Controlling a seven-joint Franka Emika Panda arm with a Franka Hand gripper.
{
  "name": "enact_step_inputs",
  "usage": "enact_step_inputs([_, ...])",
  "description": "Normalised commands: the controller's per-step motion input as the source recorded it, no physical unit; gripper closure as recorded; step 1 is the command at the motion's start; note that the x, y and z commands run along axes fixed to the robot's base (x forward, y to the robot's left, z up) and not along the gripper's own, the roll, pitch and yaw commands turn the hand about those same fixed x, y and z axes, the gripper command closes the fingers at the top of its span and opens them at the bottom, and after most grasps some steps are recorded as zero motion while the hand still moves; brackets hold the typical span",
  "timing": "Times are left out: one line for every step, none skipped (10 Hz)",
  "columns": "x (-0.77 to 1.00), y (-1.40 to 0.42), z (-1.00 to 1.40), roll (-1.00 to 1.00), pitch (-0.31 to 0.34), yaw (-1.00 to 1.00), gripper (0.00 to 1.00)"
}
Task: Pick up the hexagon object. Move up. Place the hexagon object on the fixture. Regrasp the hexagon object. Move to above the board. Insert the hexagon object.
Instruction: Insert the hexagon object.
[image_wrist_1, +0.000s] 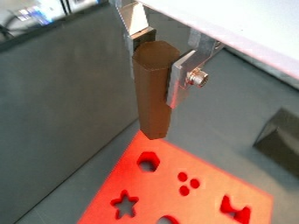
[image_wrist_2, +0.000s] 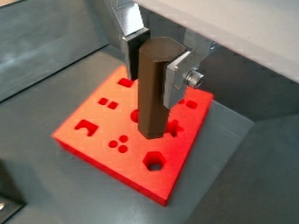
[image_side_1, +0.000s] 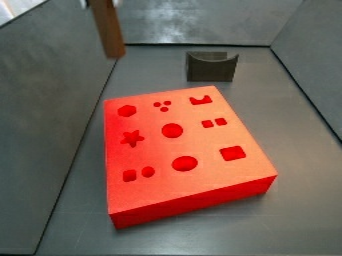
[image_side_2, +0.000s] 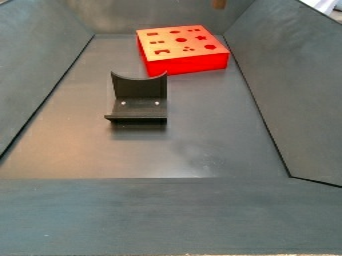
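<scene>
This is a robotics lab test cell, not a home or a shop. A bare dark grey floor is boxed in by sloping dark grey walls, forming a closed bin with nothing domestic in it. On the floor sits the board, a bright red-orange slab cut with star, circle, square and hexagon recesses, the kind used for insertion trials. Near the board stands the fixture, a dark bracket on a base plate. Above the board hangs the gripper, its jaws closed on the hexagon object, a reddish-brown peg.
</scene>
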Motion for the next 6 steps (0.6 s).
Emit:
enact_step_inputs([0.00, -0.24, -1.00, 0.00, 0.000, -0.55, 1.00])
enact_step_inputs([0.08, -0.17, -1.00, 0.00, 0.000, -0.56, 1.00])
enact_step_inputs([0.15, -0.08, -1.00, 0.00, 0.000, -0.51, 1.00])
enact_step_inputs([0.15, 0.00, -1.00, 0.00, 0.000, -0.47, 1.00])
enact_step_inputs([0.07, 0.00, -1.00, 0.01, 0.043, -0.39, 1.00])
enact_step_inputs([0.00, 0.00, -1.00, 0.02, 0.081, -0.29, 1.00])
